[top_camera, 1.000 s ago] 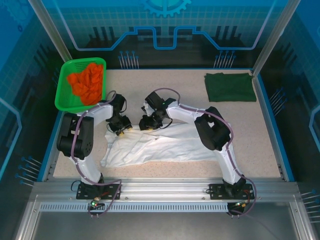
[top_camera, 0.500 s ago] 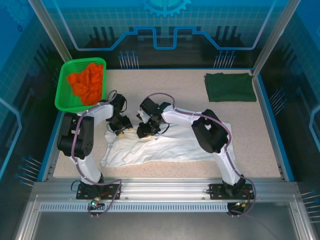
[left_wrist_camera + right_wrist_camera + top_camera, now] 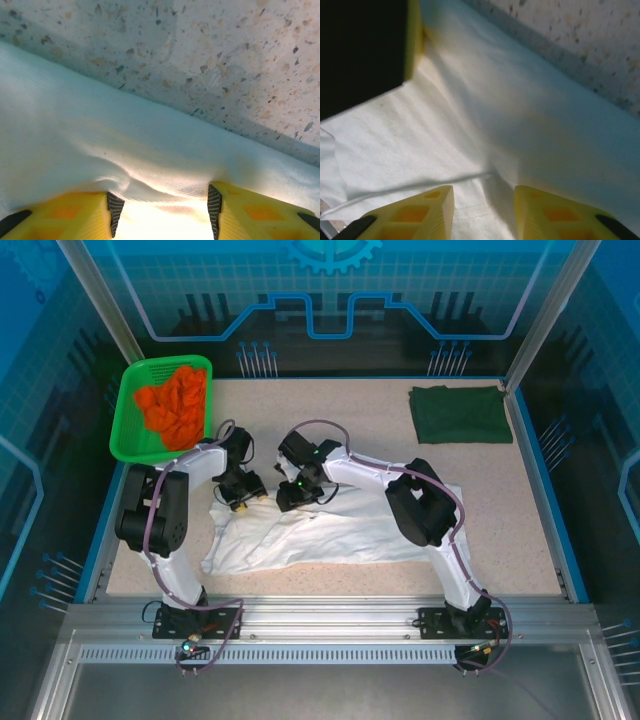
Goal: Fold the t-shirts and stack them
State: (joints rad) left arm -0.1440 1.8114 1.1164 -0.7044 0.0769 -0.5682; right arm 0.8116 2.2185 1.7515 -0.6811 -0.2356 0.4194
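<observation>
The white t-shirt (image 3: 330, 532) lies spread and rumpled across the near middle of the table. A dark green t-shirt (image 3: 460, 414) rests folded at the back right. My left gripper (image 3: 245, 500) is down on the white shirt's far left edge. In the left wrist view its jaws (image 3: 161, 200) stand wide apart, with the white cloth (image 3: 125, 145) bulging loosely between them. My right gripper (image 3: 288, 498) is close beside it on the same far edge. Its jaws (image 3: 484, 190) are parted over a crease in the white cloth (image 3: 470, 115), with no pinch showing.
A green mesh basket (image 3: 128, 430) with orange cloth (image 3: 175, 400) stands at the back left, just behind my left arm. Bare speckled table (image 3: 350, 410) stretches between the basket and the green shirt. A blue rim (image 3: 545, 480) borders the table on the right.
My right gripper has slid a little nearer. The left jaws have widened. The left arm has stayed in place.
</observation>
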